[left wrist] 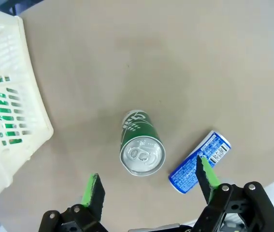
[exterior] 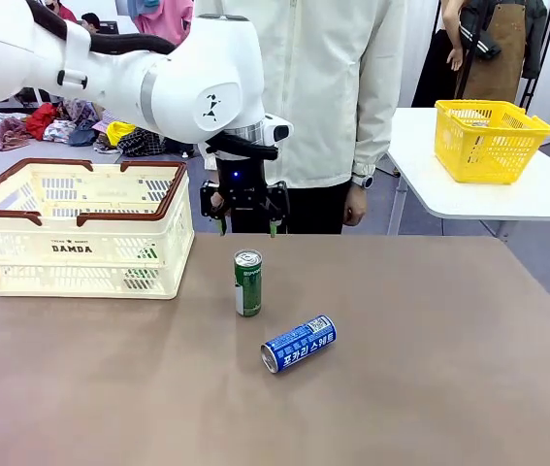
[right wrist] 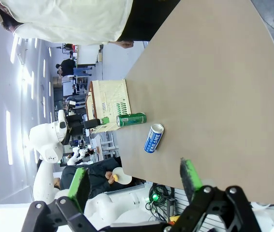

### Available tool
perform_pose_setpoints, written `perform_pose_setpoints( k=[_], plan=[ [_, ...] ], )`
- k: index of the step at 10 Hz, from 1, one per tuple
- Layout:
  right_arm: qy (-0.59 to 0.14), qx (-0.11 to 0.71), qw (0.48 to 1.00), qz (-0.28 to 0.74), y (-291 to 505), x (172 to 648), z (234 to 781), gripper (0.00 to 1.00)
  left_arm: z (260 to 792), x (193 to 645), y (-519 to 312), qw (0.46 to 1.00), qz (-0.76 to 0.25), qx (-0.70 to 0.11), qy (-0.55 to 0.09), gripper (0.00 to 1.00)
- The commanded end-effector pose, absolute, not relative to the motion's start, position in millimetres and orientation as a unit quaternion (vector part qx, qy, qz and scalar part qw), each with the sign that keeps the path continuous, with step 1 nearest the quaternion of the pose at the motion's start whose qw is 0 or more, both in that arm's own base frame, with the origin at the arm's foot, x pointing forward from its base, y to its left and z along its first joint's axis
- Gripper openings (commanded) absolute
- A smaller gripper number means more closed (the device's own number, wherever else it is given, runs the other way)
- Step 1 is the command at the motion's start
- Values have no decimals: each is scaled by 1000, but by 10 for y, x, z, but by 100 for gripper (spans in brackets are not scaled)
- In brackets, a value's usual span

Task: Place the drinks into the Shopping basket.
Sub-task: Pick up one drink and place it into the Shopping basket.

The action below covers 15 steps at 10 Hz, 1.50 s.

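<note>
A green can (exterior: 247, 282) stands upright near the table's middle, its silver top (left wrist: 142, 156) facing up in the left wrist view. A blue can (exterior: 299, 344) with white Korean lettering lies on its side just in front of it to the right. My left gripper (exterior: 247, 219) hangs open a little above and behind the green can, which is apart from both green pads (left wrist: 93, 186). The cream Shopping basket (exterior: 22, 231) sits at the left, with something green showing through its lattice (left wrist: 5, 115). My right gripper (right wrist: 135, 173) is open and holds nothing, well off from the cans (right wrist: 131, 119).
A person in a white jacket (exterior: 323, 87) stands at the far edge behind the left gripper. A yellow basket (exterior: 488, 141) sits on a separate white table at the back right. The brown tabletop (exterior: 430, 349) lies bare to the right and front.
</note>
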State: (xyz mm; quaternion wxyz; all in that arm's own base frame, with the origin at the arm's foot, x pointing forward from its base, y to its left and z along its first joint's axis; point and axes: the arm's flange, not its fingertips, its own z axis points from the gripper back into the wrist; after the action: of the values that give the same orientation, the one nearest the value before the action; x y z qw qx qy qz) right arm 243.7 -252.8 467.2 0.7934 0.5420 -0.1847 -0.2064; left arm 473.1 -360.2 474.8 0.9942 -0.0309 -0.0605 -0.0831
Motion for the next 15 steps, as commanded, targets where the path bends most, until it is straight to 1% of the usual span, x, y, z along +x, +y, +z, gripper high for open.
perform_pose_setpoints(
  k=[1,2,3,5,8,10,15],
  plan=[
    [-191,543,793,-199,-2538,2430,4674,100,4745,4742,-3578,994,-81,-30,-60,100],
    [-191,543,793,-199,-2538,2430,4674,100,4673,4800,-3622,995,-77,-8,-63,100],
    [-191,543,793,-199,-2538,2430,4674,100,4529,4846,-3636,996,-44,13,-74,100],
    [-191,543,793,-199,-2538,2430,4674,100,4384,4831,-3622,997,-26,30,-69,100],
    [-191,543,793,-199,-2538,2430,4674,100,4107,4872,-3654,998,-22,24,-49,100],
    [-191,543,793,-199,-2538,2430,4674,100,3968,4905,-3729,999,-37,20,-29,100],
    [-191,543,793,-199,-2538,2430,4674,100,3878,4991,-3768,999,-43,3,-25,100]
  ],
)
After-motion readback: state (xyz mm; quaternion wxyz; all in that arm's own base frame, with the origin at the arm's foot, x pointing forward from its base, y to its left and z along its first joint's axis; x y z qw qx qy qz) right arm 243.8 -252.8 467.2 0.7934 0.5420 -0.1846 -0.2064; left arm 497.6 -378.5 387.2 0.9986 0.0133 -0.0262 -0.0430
